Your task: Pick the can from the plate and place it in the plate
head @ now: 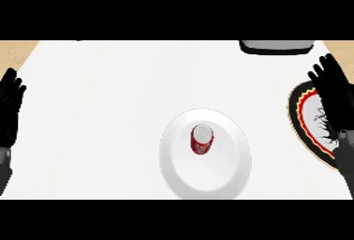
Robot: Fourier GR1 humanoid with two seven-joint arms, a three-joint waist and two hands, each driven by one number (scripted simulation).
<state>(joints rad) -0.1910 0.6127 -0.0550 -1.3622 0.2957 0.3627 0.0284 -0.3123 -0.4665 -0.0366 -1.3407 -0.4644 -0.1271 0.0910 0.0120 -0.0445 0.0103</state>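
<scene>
As the left robot hand rests open, the open right robot hand half-hides a patterned plate.

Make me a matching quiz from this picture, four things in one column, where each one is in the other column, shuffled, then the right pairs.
Things:
1. can
2. white plate
3. patterned plate
4. left hand

Places:
A. at the view's left edge, open
B. middle of the counter
C. upright on the white plate
D. right edge, partly hidden by the right hand

Pairs: 1-C, 2-B, 3-D, 4-A
</scene>
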